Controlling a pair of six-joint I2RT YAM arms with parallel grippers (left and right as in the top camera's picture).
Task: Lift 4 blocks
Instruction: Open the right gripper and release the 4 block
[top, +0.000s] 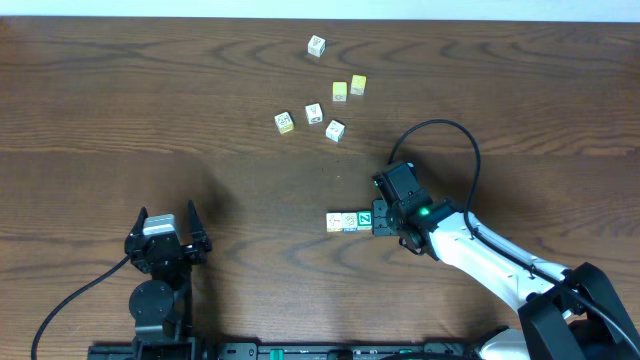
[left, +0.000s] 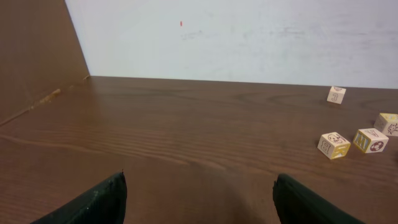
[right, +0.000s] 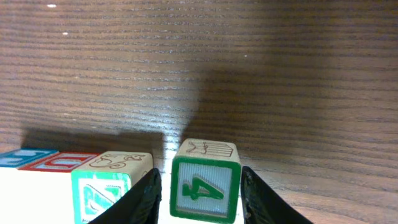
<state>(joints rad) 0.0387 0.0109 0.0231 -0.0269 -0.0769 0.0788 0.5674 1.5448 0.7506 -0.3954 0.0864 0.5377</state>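
Wooden worktop (top: 120, 90). A line of small blocks lies toward the near edge, right of the middle, touching side to side. The cream block (top: 333, 222) is at the left end, the blue-edged block (top: 349, 221) next, and the green lettered block (top: 365, 219) sits hard against the right claw (top: 379, 220). From above, the claw's body hides whatever sits between its fingers. Its wrist view fills that in: the green 4 block (right: 205, 190) stands between the two dark fingers (right: 260, 200), jaws narrow. One finger is against its side and a thin sliver of light shows at the other; cannot tell if it is truly pinched, nor whether this is the green one seen from above. A green-framed neighbour (right: 102, 190) stands just left of it, with red and blue tops beyond. Left claw (top: 166, 216) is by the near edge, left part, jaws wide with nothing in them. Toward the far edge, mid-worktop, is a loose scatter: two yellow blocks (top: 340, 91) and four pale blocks (top: 314, 113). The left wrist view catches only some of these, at its right side, plus a white wall (left: 236, 37) past the far edge.
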